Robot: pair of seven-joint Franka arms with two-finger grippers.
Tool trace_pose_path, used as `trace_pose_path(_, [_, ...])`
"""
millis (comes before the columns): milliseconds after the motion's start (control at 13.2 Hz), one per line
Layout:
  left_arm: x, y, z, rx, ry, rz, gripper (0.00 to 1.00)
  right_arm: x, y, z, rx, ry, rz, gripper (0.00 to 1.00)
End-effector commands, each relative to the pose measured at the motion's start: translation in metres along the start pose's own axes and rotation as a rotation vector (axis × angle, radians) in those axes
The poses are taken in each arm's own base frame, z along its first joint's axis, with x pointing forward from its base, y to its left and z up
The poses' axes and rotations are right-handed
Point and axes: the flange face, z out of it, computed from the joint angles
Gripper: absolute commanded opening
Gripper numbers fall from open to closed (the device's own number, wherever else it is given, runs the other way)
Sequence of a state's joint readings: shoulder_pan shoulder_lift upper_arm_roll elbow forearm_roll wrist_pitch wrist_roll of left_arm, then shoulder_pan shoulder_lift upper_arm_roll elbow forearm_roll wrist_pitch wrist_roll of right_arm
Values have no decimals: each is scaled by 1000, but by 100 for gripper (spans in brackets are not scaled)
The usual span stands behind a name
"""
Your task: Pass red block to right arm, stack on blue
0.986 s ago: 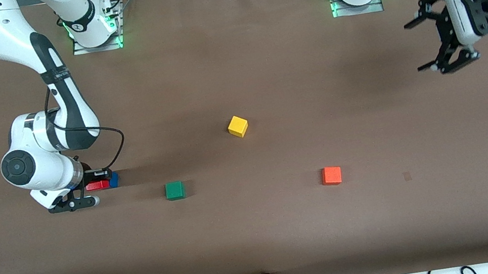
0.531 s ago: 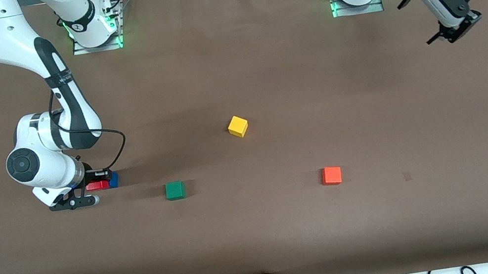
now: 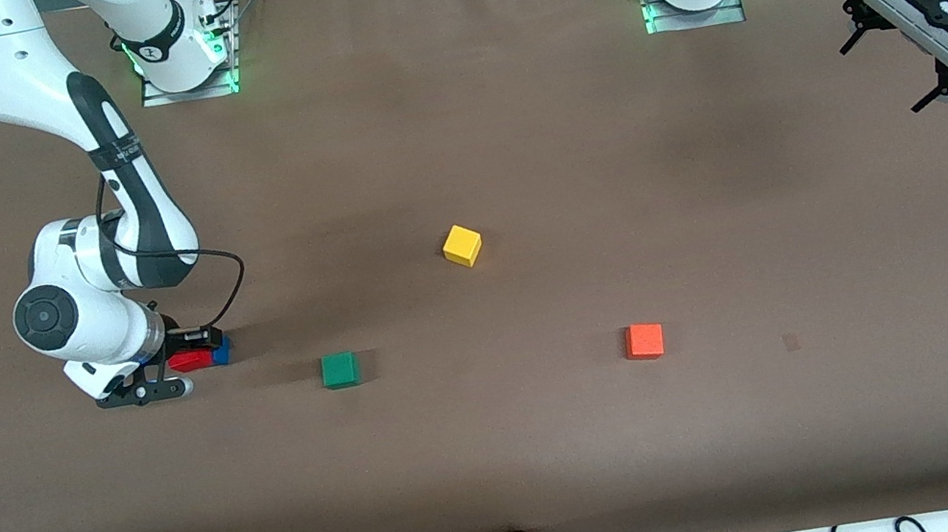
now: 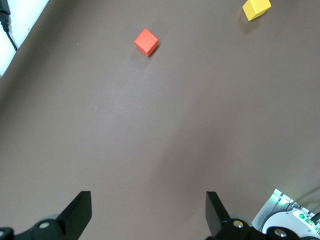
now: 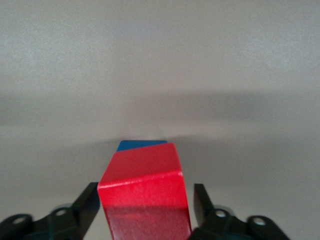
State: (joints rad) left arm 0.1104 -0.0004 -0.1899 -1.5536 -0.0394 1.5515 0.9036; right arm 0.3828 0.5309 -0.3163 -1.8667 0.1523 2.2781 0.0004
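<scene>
The red block (image 3: 184,361) is between the fingers of my right gripper (image 3: 194,362), low at the table toward the right arm's end. It touches the blue block (image 3: 223,351), which peeks out beside it. In the right wrist view the red block (image 5: 142,170) fills the gap between my right gripper's (image 5: 145,192) fingers and sits slightly tilted. Only a sliver of the blue block (image 5: 140,145) shows past it. My left gripper (image 3: 884,72) hangs high over the left arm's end of the table, wide open and empty (image 4: 148,210).
A yellow cube (image 3: 462,245) lies mid-table. A green cube (image 3: 339,370) lies nearer the front camera, not far from the blue block. An orange cube (image 3: 644,340) lies toward the left arm's end. The left wrist view shows the orange (image 4: 146,42) and yellow (image 4: 256,8) cubes.
My left gripper has swung about at the left arm's end of the table, staying open and empty. My right gripper has barely shifted; the red block now looks slightly tilted.
</scene>
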Motion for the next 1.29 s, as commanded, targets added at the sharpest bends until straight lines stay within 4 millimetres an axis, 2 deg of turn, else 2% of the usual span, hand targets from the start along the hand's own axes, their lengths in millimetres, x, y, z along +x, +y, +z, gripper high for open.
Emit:
trace_pose_path(0, [-13, -8, -7, 46, -1, -125, 100, -7, -2, -26, 8, -18, 3, 100])
trace_pose_path(152, [-30, -19, -1, 48, -28, -314, 100, -7, -4, -59, 24, -18, -15, 100])
trace_pose_path(303, [-43, -25, 6, 51, -52, -458, 100, -7, 1, -117, 36, -44, -43, 100])
trace_pose_path(455, [-53, -24, 10, 43, -63, -695, 100, -4, 15, -181, 44, -52, -137, 100])
trace_pose_path(531, [-53, -18, 8, 38, -70, -774, 100, -7, 17, -209, 48, -74, -175, 100])
trace_pose_path(607, [-48, -4, 7, 35, -77, -840, 100, -8, 19, -241, 29, -75, -184, 100])
trace_pose_path(758, [-42, 10, 17, 30, -106, -1039, 100, -24, 22, -283, -4, -153, -182, 100])
trace_pose_path(834, [-32, 17, 17, 34, -115, -1125, 100, -27, 35, -313, -31, -133, -160, 100])
trace_pose_path(910, [-29, 17, 17, 35, -115, -1159, 100, -29, 46, -337, -39, -97, -140, 100])
trace_pose_path(1062, [-29, 15, 17, 28, -104, -1150, 100, -31, 62, -361, -46, -50, -124, 100])
trace_pose_path(1213, [-29, 12, 16, 22, -84, -1015, 100, -40, 63, -384, -36, -2, -109, 100])
